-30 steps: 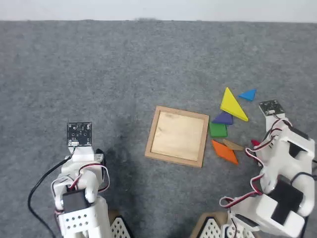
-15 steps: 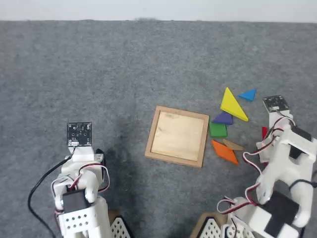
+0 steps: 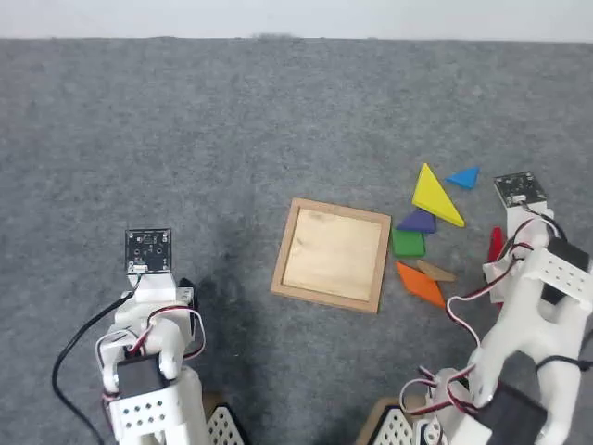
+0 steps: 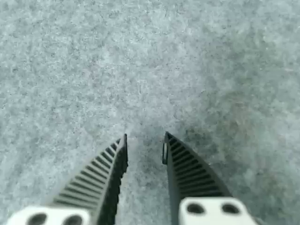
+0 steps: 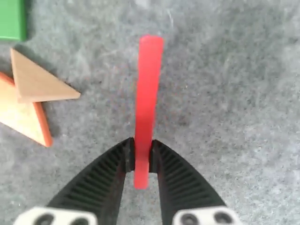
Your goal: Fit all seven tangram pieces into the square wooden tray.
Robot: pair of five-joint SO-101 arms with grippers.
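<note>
Clamping the red piece [image 5: 149, 93] on edge (flat faces to the jaws) in the right pincer [image 5: 142, 145], at 3 o'clock from the tray [image 3: 324, 297]. Leaving yellow triangle [image 3: 435, 195], blue triangle [image 3: 463, 176], purple triangle [image 3: 418, 222], green square [image 3: 408, 242], orange parallelogram [image 3: 422, 283] and tan piece [image 3: 437, 272] loose on the table [image 3: 185, 139] nearer the tray. Holding the left pincer [image 4: 145, 138] narrowly parted over table at 8 o'clock.

place: robot lab bench | signs: grey felt mat [image 3: 185, 139], left arm [image 3: 148, 389], right arm [image 3: 533, 306] (bare wiring [image 3: 120, 341])
</note>
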